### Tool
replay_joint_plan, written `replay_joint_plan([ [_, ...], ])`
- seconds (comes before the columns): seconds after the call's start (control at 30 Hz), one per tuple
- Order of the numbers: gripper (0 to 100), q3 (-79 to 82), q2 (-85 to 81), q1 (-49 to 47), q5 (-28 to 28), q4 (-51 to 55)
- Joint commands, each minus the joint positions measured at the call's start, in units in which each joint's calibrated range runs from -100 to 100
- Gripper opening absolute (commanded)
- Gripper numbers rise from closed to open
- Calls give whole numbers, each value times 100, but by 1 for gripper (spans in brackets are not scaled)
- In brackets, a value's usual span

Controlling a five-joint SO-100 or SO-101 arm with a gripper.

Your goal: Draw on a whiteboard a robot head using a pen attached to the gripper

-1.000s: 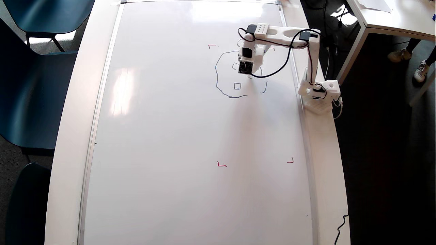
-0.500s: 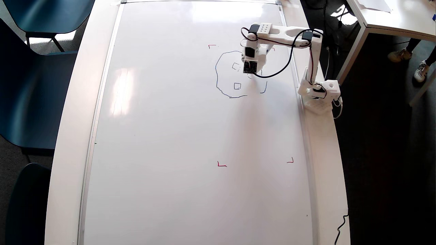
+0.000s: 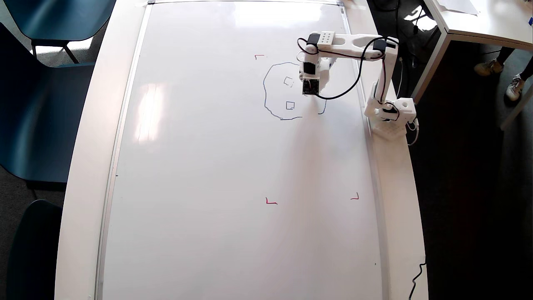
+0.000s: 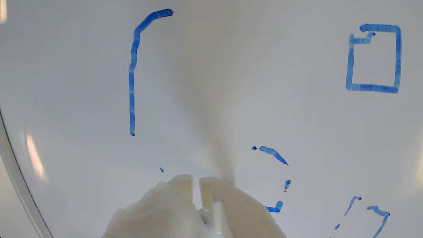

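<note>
1. Whiteboard [image 3: 233, 175]: lies flat on the white worktop [image 3: 83, 166] and fills most of it. All drawing sits in its upper right part in the overhead view, beside the arm's base.
2. Robot head [image 3: 266, 89]: a wobbly blue outline, drawn along the top, the left and the bottom left. The lower right has a gap between two short strokes, and the right side is hidden under the arm, so I judge the outline not yet closed.
3. Inner marks: one complete small square [image 3: 290, 105] low inside the outline. A second one above it [image 3: 288, 81] looks broken and sketchy. In the wrist view more loose blue dashes lie close to the pincer.
4. Pincer [image 4: 196, 185]: over the head's right inner part, its two pale fingers almost together with a thin slit between them. Whether they clamp anything, I cannot tell.
5. Pen: not made out in either view.
6. Remaining, by my estimate: closing the outline, finishing the inner squares, any side mark.
</note>
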Motion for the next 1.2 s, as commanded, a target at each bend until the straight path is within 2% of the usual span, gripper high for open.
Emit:
replay_joint_plan([
  [0.0, 1, 6, -216, -176, -4, 12],
  [0.33, 1, 6, -140, -551, -155, 12],
  [1.17, 1, -757, 371, -492, -224, -57],
])
